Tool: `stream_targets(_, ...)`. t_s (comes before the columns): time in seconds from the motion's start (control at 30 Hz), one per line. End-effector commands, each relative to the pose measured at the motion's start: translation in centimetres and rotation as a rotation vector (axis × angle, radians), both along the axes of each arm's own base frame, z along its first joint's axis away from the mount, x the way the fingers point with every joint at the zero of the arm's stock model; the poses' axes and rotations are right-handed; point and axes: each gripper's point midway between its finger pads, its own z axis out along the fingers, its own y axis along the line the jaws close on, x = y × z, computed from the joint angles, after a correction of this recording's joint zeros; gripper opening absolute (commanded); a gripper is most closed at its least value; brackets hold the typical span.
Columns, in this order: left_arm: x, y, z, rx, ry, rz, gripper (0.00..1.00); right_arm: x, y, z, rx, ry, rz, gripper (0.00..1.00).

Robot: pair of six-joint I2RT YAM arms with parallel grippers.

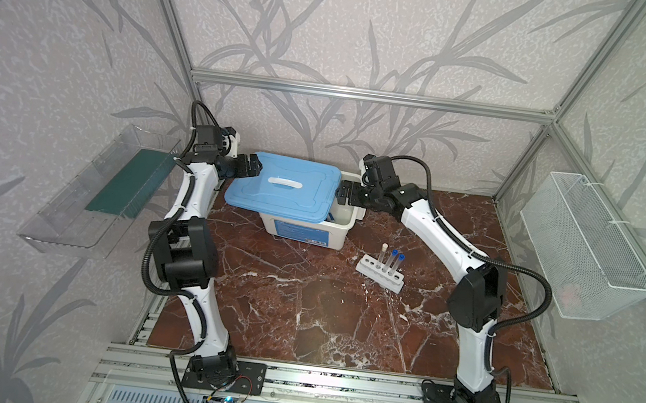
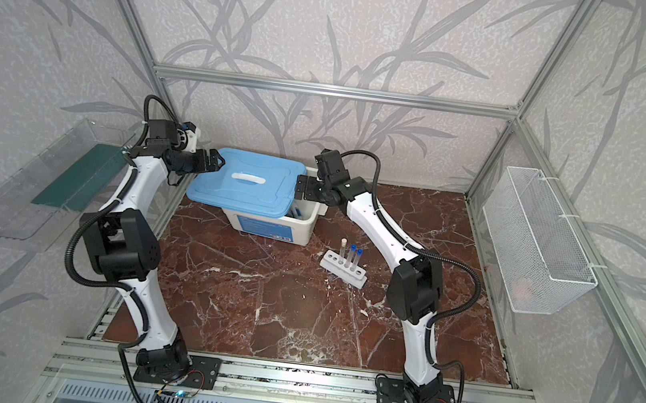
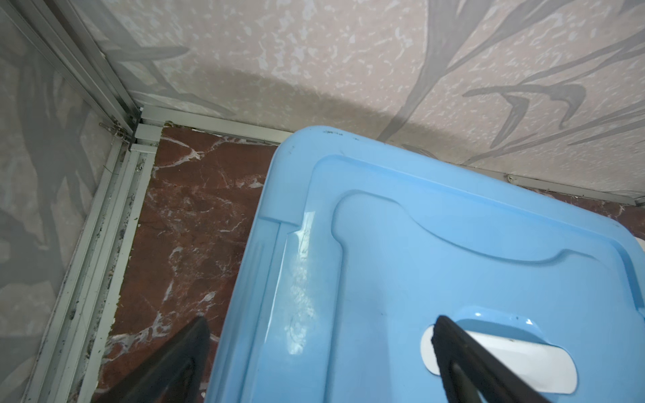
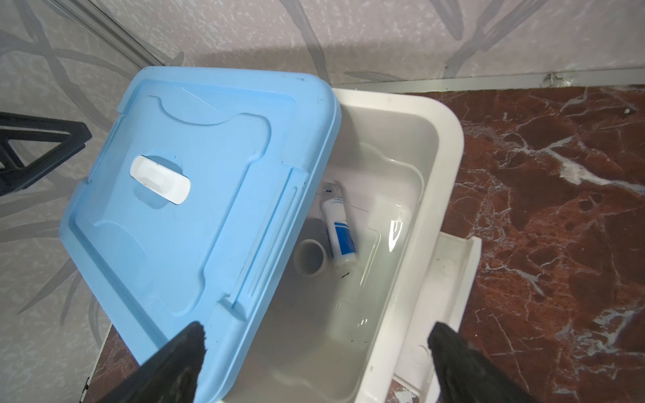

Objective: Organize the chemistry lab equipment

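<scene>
- Two grippers, both spread wide and holding nothing. The left gripper [image 1: 252, 165] sits at the left edge of the blue lid [image 1: 280, 193]. The right gripper [image 1: 342, 194] is at its right edge, over the uncovered end of the white bin [image 1: 296, 233].
- That lid lies skewed on the bin, which is at the back edge of the worktop [image 1: 299, 312], so one end gapes open.
- The right wrist view shows what's inside: a white blue-labelled bottle [image 4: 340, 230] lying flat, and a small white cup [image 4: 310, 258] tipped on its side just beside it.
- Three capped test tubes [image 1: 392, 261], one white and two blue, stand upright in the six-hole rack [image 1: 367, 266]. That's near the worktop's middle, close to the bin.
- My guess at the step: squaring up the lid to close the bin. The next move probably needs both sides nudged together.
- The lid is smooth, glossy moulded plastic with rounded corners and a recessed white handle, so likely slippery. The bin is glossy too, and the tubes are thin and clear.
</scene>
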Motion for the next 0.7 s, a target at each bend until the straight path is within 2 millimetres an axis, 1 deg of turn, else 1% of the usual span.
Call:
stream_targets(0.0, 0.2, 0.7, 0.3, 0.052, 0.014, -0.005, 0.99, 0.0, -0.4, 1.3, 0.032, -0.017, 0.002, 0.99)
stream_targets(0.13, 0.6, 1.3, 0.1, 0.082, 0.018, 0.004, 0.99, 0.2, -0.6, 1.2, 0.035, -0.015, -0.001, 0.99)
stream_targets(0.27, 0.9, 1.7, -1.1, 0.099, 0.050, -0.002, 0.99, 0.1, -0.5, 1.2, 0.040, -0.015, 0.003, 0.99)
stream_targets(0.37, 1.0, 1.1, -2.2, 0.073, 0.069, -0.028, 1.00, 0.3, -0.5, 1.1, 0.042, -0.014, 0.001, 0.99)
stream_targets(0.47, 1.2, 0.6, -2.8, 0.051, 0.077, -0.043, 1.00, 0.4, -0.6, 0.7, 0.040, -0.006, -0.002, 0.99)
stream_targets(0.53, 1.2, -0.4, -3.0, 0.015, 0.069, -0.098, 1.00, 0.5, -0.6, 0.6, 0.043, -0.005, -0.003, 0.99)
stream_targets(0.67, 1.4, -1.6, -2.8, -0.026, 0.062, -0.134, 1.00, 0.7, -0.3, -0.2, 0.044, 0.017, 0.003, 0.99)
